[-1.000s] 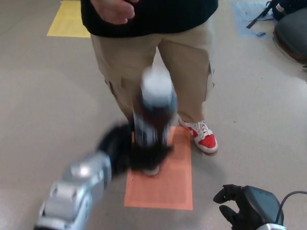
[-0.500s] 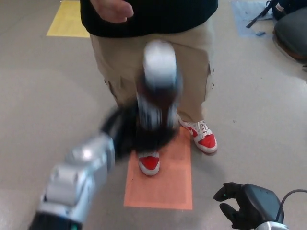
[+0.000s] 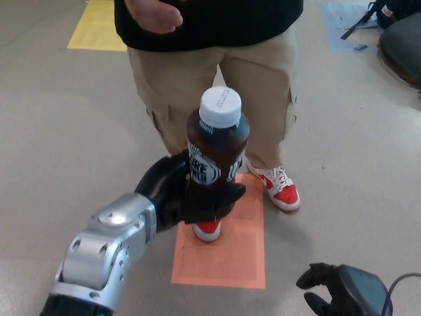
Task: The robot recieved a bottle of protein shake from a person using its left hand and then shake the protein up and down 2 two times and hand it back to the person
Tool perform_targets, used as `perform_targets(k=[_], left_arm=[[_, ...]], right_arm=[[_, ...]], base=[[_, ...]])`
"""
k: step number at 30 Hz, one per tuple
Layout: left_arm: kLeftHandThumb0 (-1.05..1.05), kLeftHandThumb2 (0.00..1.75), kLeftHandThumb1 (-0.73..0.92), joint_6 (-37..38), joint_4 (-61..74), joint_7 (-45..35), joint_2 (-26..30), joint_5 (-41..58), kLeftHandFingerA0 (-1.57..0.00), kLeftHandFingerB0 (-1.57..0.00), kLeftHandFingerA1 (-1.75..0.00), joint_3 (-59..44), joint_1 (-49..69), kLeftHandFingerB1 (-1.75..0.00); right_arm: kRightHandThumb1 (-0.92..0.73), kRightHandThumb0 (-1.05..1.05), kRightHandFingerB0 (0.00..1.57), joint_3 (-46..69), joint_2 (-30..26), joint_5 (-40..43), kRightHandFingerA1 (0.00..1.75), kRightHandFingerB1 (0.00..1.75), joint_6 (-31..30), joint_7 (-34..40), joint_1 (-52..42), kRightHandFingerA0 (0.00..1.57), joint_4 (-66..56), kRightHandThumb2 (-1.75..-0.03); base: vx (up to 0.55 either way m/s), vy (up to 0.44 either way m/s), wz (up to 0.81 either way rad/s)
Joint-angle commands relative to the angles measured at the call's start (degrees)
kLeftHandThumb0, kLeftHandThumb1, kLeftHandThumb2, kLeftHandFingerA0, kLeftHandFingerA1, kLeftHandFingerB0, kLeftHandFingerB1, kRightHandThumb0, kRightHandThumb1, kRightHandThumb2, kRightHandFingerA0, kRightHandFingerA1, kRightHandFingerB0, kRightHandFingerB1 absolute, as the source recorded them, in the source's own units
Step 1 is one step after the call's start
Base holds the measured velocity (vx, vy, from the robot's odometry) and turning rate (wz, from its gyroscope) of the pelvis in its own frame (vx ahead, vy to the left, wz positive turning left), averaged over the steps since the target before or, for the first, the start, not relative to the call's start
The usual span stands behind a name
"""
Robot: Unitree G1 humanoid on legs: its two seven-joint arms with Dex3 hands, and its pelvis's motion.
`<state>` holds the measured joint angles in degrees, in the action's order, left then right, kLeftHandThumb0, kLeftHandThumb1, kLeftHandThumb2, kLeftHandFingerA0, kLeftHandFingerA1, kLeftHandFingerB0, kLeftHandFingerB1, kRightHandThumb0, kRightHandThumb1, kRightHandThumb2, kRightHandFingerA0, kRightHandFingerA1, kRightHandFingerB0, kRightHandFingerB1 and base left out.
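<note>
Head view is showing the left robot hand (image 3: 187, 194) pinching the lower body of the bottle (image 3: 216, 148), upright, just in front of the person (image 3: 217, 59). Shaking is probably finishing; next move is needing a reach forward toward the person's hand (image 3: 154, 14).

Left robot hand (image 3: 187, 194) (fingers clenched) raised

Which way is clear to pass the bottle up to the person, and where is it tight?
Bare floor lies left of the person's legs, between the yellow mat and the left hand. Straight ahead is crowded: the bottle sits right before the legs, above the orange mat and shoes.
</note>
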<state>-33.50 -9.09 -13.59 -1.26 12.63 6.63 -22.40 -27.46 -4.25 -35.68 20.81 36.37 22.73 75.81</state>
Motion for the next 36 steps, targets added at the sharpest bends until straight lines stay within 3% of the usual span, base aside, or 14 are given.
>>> perform_targets(k=[1, 4, 5, 8, 9, 13, 14, 20, 22, 26, 28, 29, 33, 36], left_arm=[[-0.17, 0.73, 0.74, -5.58, 2.30, 1.04, -0.85, 2.13, -0.79, -0.64, -1.67, -2.78, -0.37, -1.18], [-0.18, 0.68, 0.75, -10.86, 2.33, 1.97, -0.88, 3.08, -0.88, -0.68, -1.65, -5.10, -4.13, -1.12], [-0.27, 0.96, 0.59, -11.99, 2.41, 2.36, -0.99, 3.21, -1.12, -0.73, -1.33, -5.55, -4.80, -0.97], [-0.27, 0.95, 0.58, -14.85, 2.62, 3.78, -1.38, 3.16, -1.12, -0.73, -1.33, -6.64, -6.60, -0.97], [-0.21, 0.64, 0.76, -18.06, 2.22, 5.43, -1.50, 3.02, -0.86, -0.66, -1.61, -7.77, -9.14, -1.01], [-0.20, 0.67, 0.75, -21.38, -0.31, 5.75, -0.49, 2.39, -0.87, -0.66, -1.62, -8.46, -14.15, -1.03], [-0.20, 0.65, 0.77, -21.98, -1.13, 5.41, 0.10, 2.24, -0.88, -0.62, -1.61, -8.48, -15.67, -0.78], [-0.20, 0.63, 0.78, -24.76, -4.36, 6.28, 1.25, 1.47, -0.92, -0.66, -1.52, -9.47, -21.49, -0.74], [-0.22, 0.64, 0.77, -24.78, -5.28, 6.03, 1.73, 1.44, -0.91, -0.47, -1.52, -9.55, -22.71, -0.55], [-0.22, 0.63, 0.80, -24.14, -6.29, 5.18, 2.58, 1.27, -0.91, -0.56, -1.52, -8.88, -23.69, -0.68], [-0.23, 0.63, 0.79, -24.02, -6.49, 5.32, 2.61, 1.23, -0.91, -0.49, -1.52, -8.79, -23.99, -0.54], [-0.21, 0.63, 0.80, -23.93, -6.54, 5.38, 2.67, 1.07, -0.91, -0.62, -1.53, -8.56, -24.04, -0.76], [-0.23, 0.68, 0.78, -23.53, -6.97, 4.89, 3.09, 0.87, -0.87, -0.65, -1.57, -7.92, -24.56, -0.78], [-0.23, 0.67, 0.79, -22.73, -6.99, 4.44, 3.48, 0.70, -0.81, -0.69, -1.63, -7.24, -24.84, -0.99]], right_arm=[[-0.69, -0.41, 0.84, -0.22, -0.56, -0.25, 0.83, 0.53, 0.30, 0.40, -1.17, 0.96, -0.08, -0.73], [-0.69, -0.41, 0.83, -0.65, -0.66, -0.61, 0.87, 0.53, 0.36, 0.80, -0.78, 0.95, -0.01, -0.74], [-0.69, -0.40, 0.83, -0.61, -0.65, -0.50, 0.92, 0.53, 0.40, 0.77, -0.80, 0.95, 0.00, -0.72], [-0.69, -0.40, 0.83, -0.48, -0.68, -0.22, 0.94, 0.53, 0.72, 0.77, -0.90, 0.95, -0.05, -0.72], [-0.69, -0.40, 0.84, -0.19, -0.55, 0.15, 0.87, 0.52, 0.68, 0.39, -1.05, 0.98, -0.04, -0.70], [-0.70, -0.39, 0.84, -0.14, -0.49, 0.23, 0.90, 0.51, 0.64, 0.36, -1.00, 0.99, -0.06, -0.72], [-0.70, -0.40, 0.86, -0.22, -0.47, 0.12, 0.86, 0.52, 0.53, 0.56, -0.87, 1.00, -0.06, -0.72], [-0.71, -0.38, 0.86, 0.24, -0.14, 0.67, 0.90, 0.50, 0.25, -0.22, -0.52, 0.99, 0.01, -0.73], [-0.70, -0.38, 0.86, 0.15, -0.17, 0.46, 0.87, 0.50, 0.02, -0.02, -0.44, 1.00, -0.03, -0.73], [-0.70, -0.38, 0.87, 0.02, -0.29, 0.24, 0.88, 0.52, 0.29, 0.09, -0.55, 1.02, -0.03, -0.75], [-0.71, -0.38, 0.85, 0.33, -0.21, 0.62, 0.87, 0.51, 0.22, -0.47, -0.62, 1.00, -0.05, -0.75], [-0.70, -0.38, 0.87, 0.37, -0.20, 0.63, 0.88, 0.52, 0.30, -0.47, -0.66, 1.00, -0.05, -0.76], [-0.70, -0.39, 0.85, 0.27, -0.18, 0.37, 0.82, 0.51, 0.00, -0.64, -0.75, 1.01, 0.00, -0.75], [-0.70, -0.40, 0.86, 0.37, -0.11, 0.47, 0.84, 0.52, -0.31, -1.02, -0.71, 1.01, 0.02, -0.76]], base=[[0.00, 0.000, 0.00], [0.00, 0.000, 0.00], [0.00, 0.000, 0.00], [0.00, 0.000, 0.00], [0.00, 0.000, 0.00], [0.00, 0.000, 0.00], [0.00, 0.000, 0.00], [0.00, 0.000, 0.00], [0.00, 0.000, 0.00], [0.00, 0.000, 0.00], [0.00, 0.000, 0.00], [0.00, 0.000, 0.00], [0.00, 0.000, 0.00], [0.00, 0.000, 0.00]])
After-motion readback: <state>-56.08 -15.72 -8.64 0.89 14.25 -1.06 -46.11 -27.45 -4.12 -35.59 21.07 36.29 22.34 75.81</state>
